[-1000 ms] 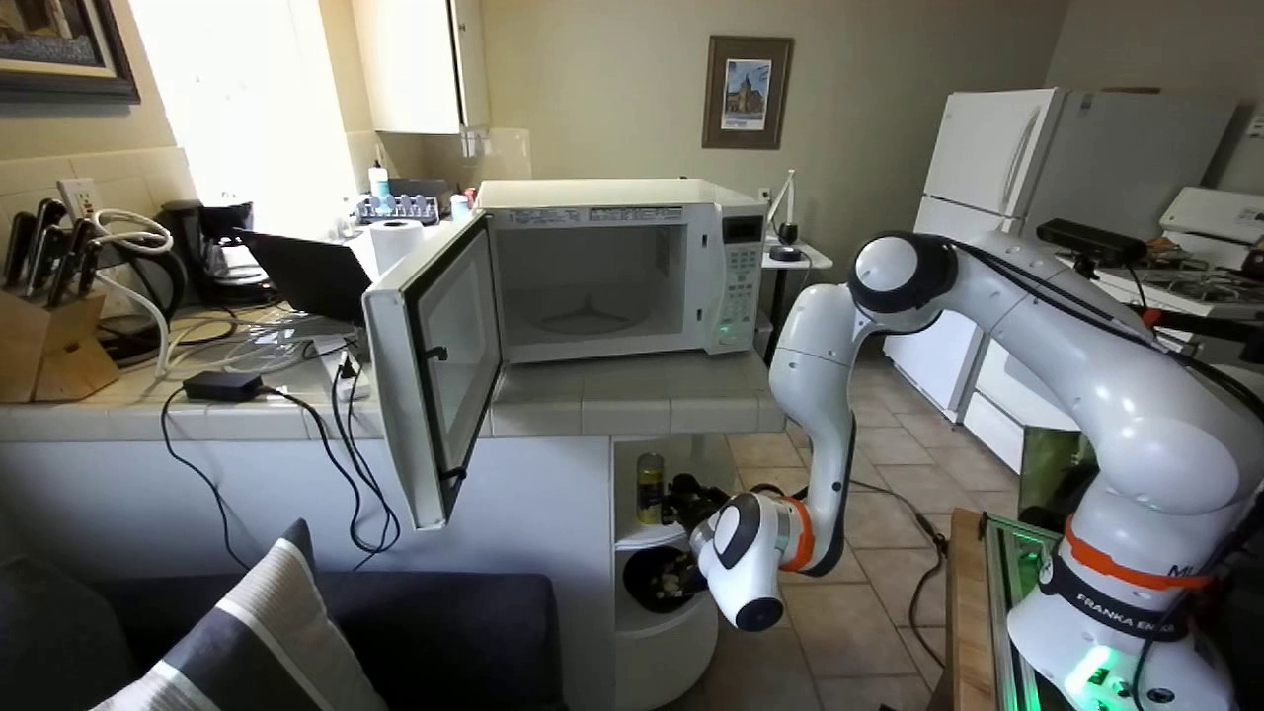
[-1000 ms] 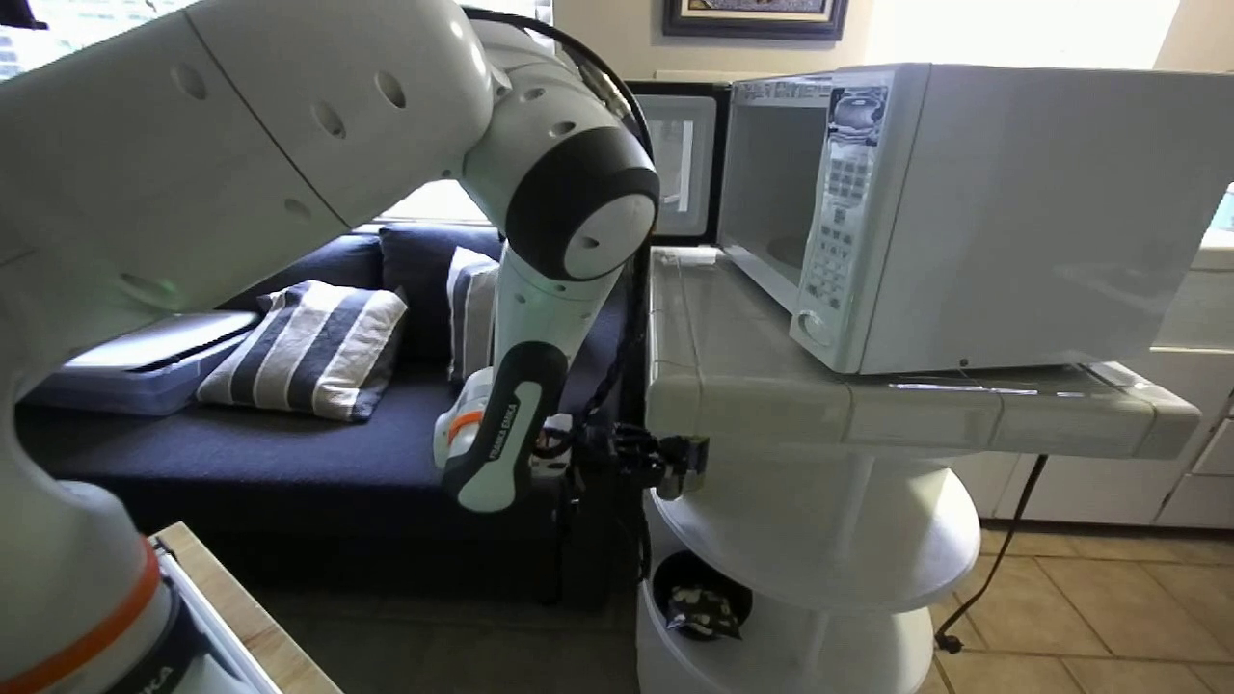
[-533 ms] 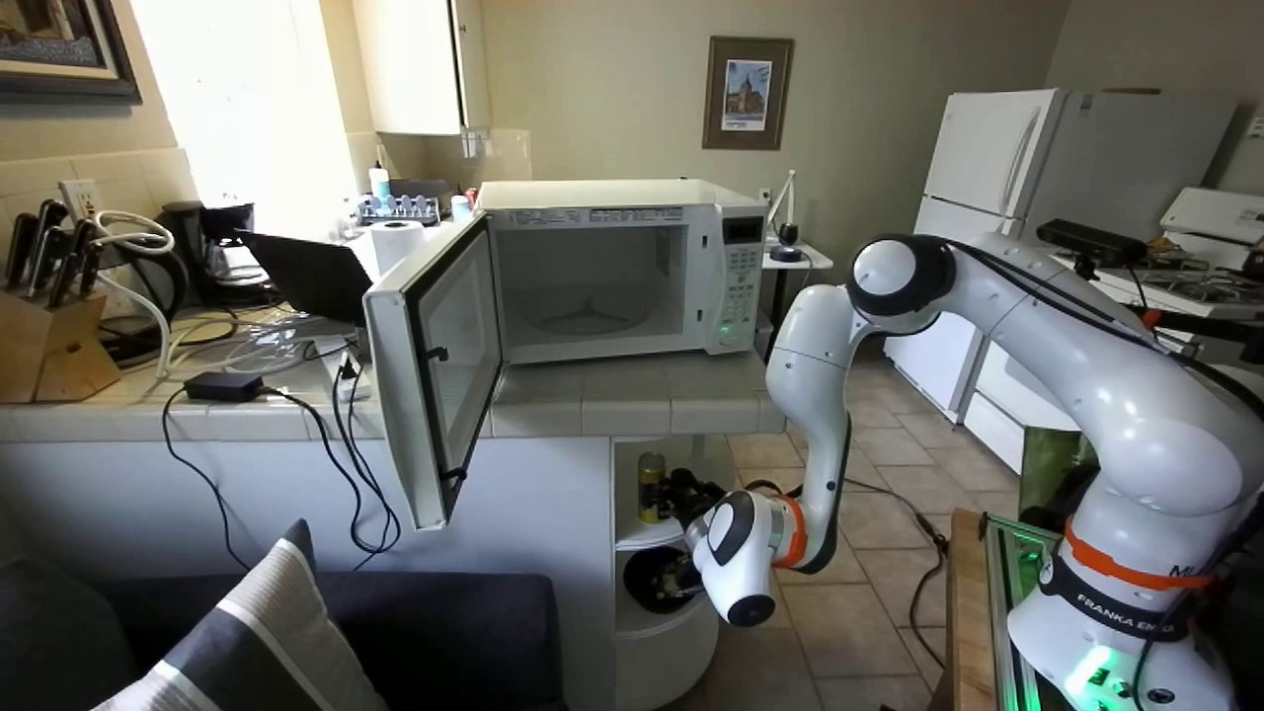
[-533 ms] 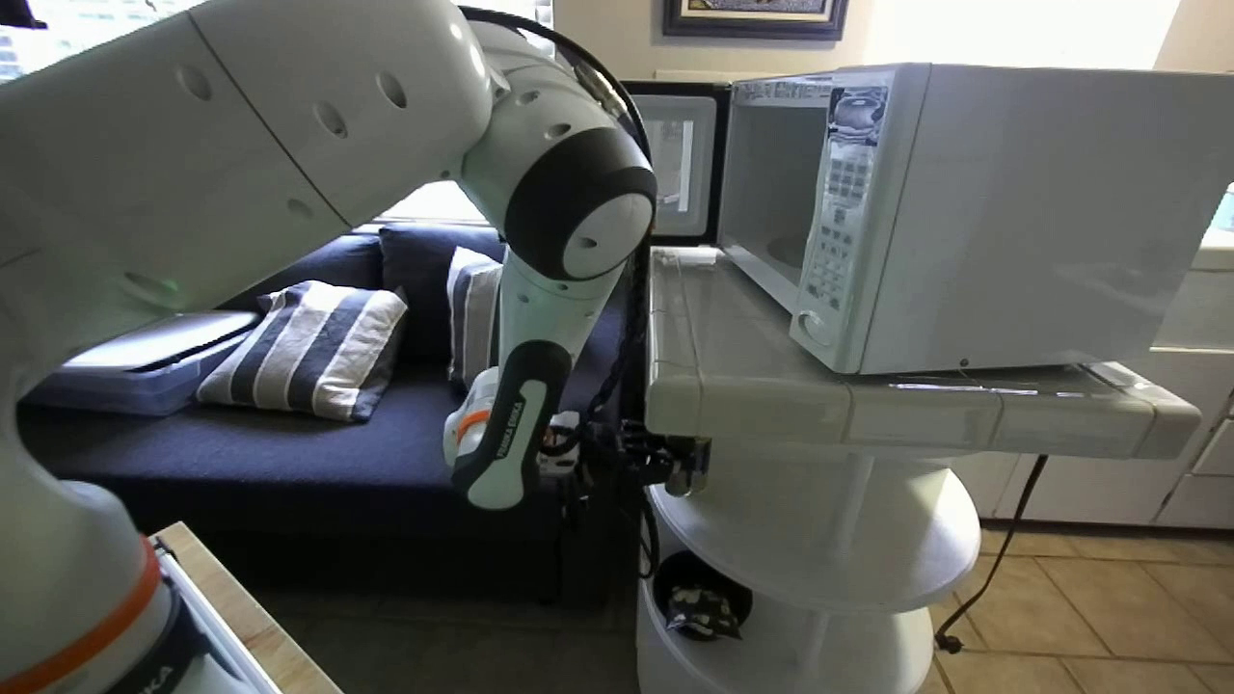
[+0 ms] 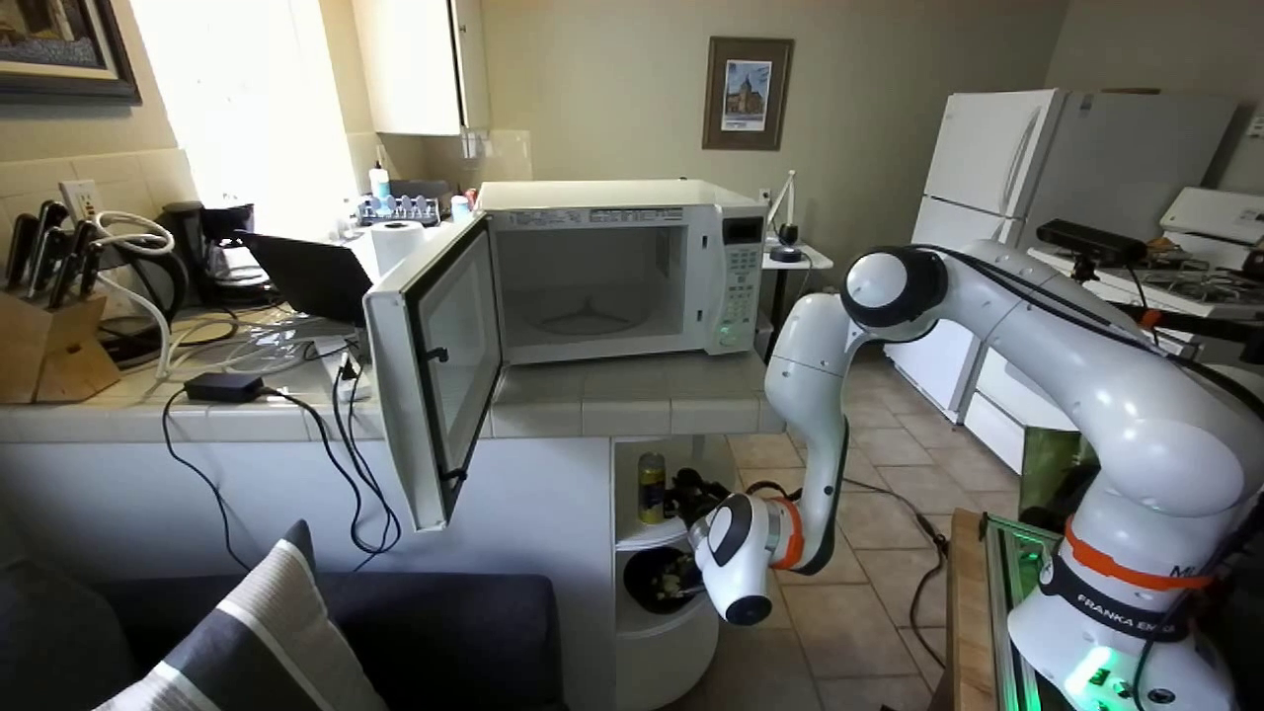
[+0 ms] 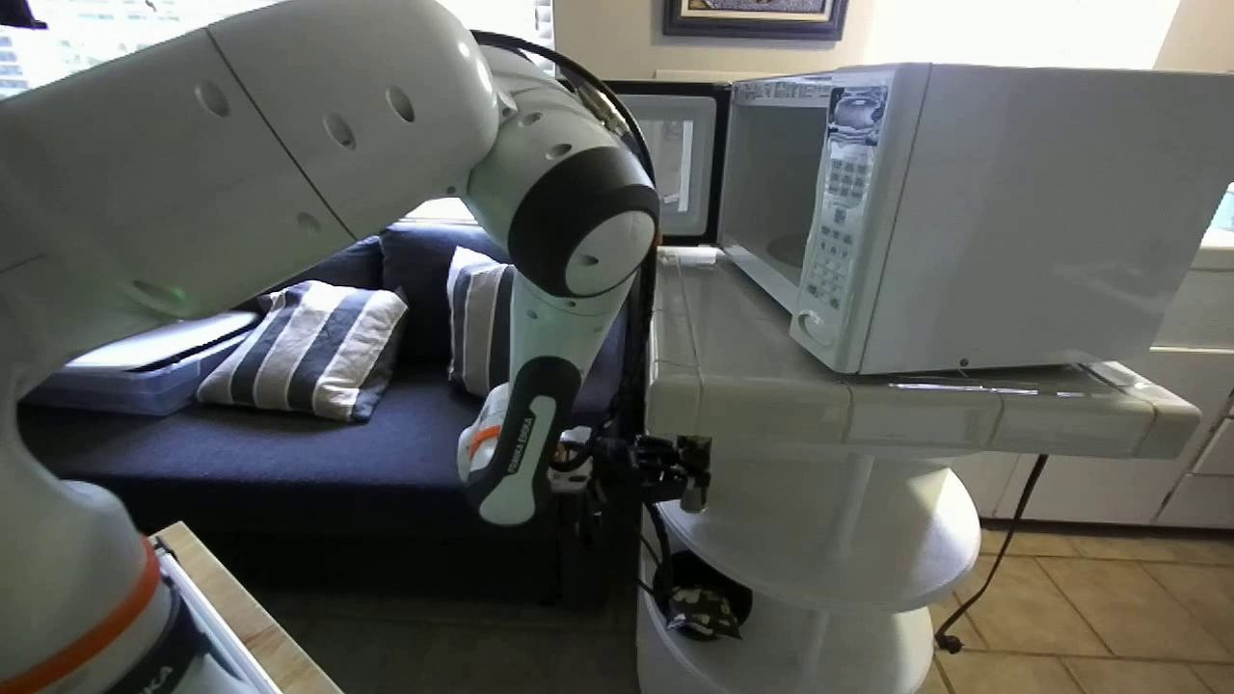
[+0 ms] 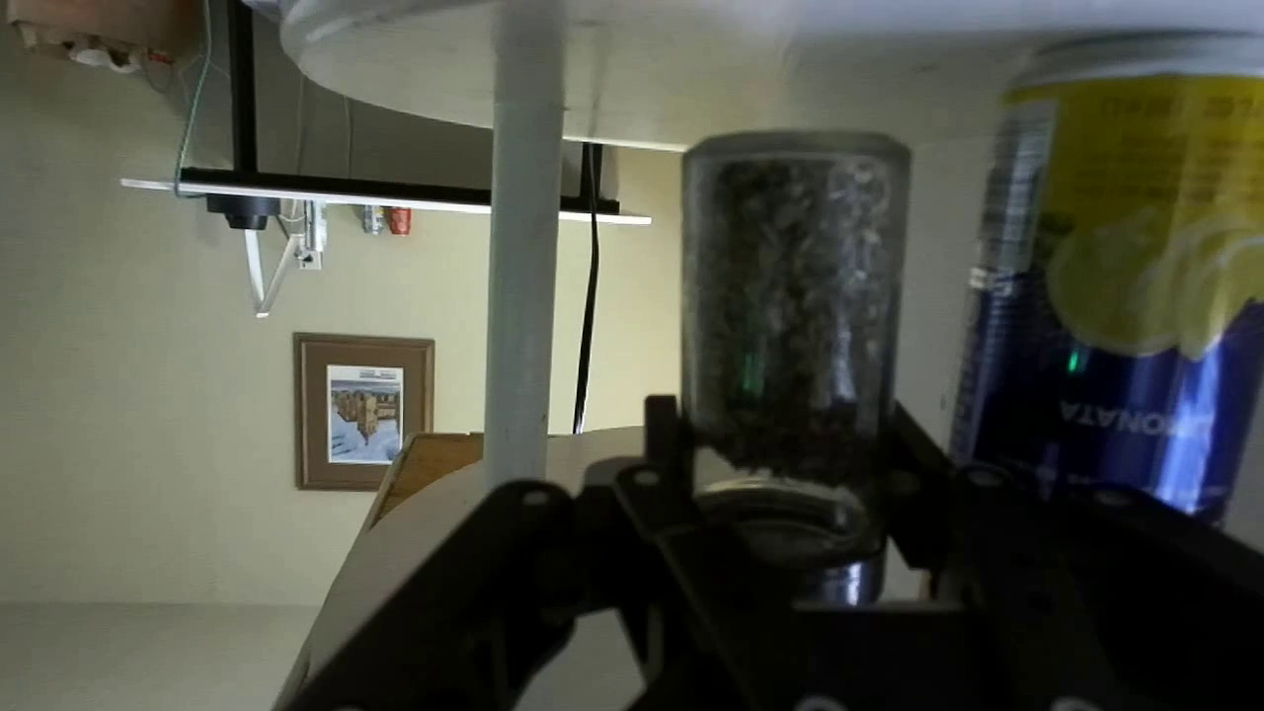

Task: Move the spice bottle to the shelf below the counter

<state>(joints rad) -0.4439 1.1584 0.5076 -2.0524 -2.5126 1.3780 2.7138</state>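
Spice bottle point(image 7: 796, 286), clearest in wrist view.

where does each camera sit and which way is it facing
Exterior view: in front of the open microwave, facing it, the sofa in the foreground; the arm shows at picture right.
Exterior view: close by the arm, facing the counter, the microwave's side and striped pillows; the arm crosses picture left.
Wrist view: behind the tool, facing its held spice bottle, a can and the shelf, picture upside down; no arm, just the tool shows.
Both exterior views share the microwave, counter and arm.
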